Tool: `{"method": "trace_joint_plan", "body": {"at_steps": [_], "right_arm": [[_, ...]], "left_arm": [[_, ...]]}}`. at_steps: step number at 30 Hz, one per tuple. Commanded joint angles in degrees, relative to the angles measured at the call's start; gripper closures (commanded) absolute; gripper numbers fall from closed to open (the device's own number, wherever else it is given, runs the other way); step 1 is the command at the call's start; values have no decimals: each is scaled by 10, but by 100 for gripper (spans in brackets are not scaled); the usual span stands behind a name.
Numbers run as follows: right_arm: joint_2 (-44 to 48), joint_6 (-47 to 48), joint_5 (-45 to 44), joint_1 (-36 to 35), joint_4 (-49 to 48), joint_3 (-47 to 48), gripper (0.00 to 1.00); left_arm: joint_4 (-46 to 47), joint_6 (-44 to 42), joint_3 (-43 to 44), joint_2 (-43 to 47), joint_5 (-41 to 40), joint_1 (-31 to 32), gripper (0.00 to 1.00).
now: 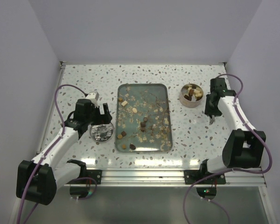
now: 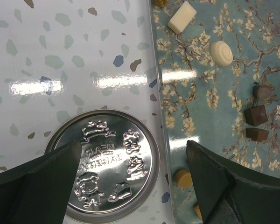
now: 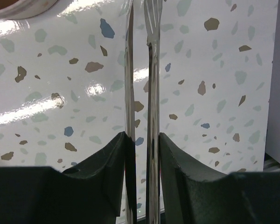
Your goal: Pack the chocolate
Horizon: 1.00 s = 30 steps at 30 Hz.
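The chocolate lies scattered on a teal flowered tray (image 1: 164, 93): dark brown pieces (image 1: 143, 125) and cream ones (image 1: 134, 110). More chocolate fills a small round tin (image 1: 192, 94) at the back right. My left gripper (image 1: 101, 115) is open and empty, above a silver embossed lid (image 2: 107, 163) just left of the tray. In the left wrist view its jaws (image 2: 133, 149) span the lid and the tray's edge (image 2: 162, 140), near a tan round (image 2: 182, 178), a cream oval (image 2: 221, 52) and dark cubes (image 2: 255, 115). My right gripper (image 1: 211, 113) is shut on metal tweezers (image 3: 151, 70), right of the tin.
Pale blossoms are printed among the candies on the tray. The lid (image 1: 101, 133) lies on the speckled table between the left arm and the tray. The tin's rim (image 3: 18, 9) shows at the right wrist view's top left. White walls enclose the table.
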<state>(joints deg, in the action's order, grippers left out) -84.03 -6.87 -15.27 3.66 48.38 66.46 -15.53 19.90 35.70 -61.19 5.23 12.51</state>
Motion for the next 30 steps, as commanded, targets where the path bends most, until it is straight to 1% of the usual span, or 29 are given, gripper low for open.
{"method": "trace_joint_plan", "body": {"at_steps": [1, 8, 13, 16, 21, 30], "right_arm": [[33, -16, 16, 2, -34, -27, 65], [43, -46, 38, 2, -46, -77, 63], [24, -61, 39, 1, -61, -105, 62], [7, -75, 34, 1, -72, -106, 61], [-19, -90, 31, 1, -79, -98, 55], [-40, -96, 32, 0, -89, -98, 47]], "left_arm": [[17, -12, -4, 0, -3, -2, 0], [17, -10, -5, 3, -2, -2, 0], [18, -12, -7, 2, 1, -2, 0], [14, -13, -5, 2, 0, -3, 0], [11, -13, -4, 5, -2, -2, 0], [7, 1, -5, 5, -9, -2, 0]]}}
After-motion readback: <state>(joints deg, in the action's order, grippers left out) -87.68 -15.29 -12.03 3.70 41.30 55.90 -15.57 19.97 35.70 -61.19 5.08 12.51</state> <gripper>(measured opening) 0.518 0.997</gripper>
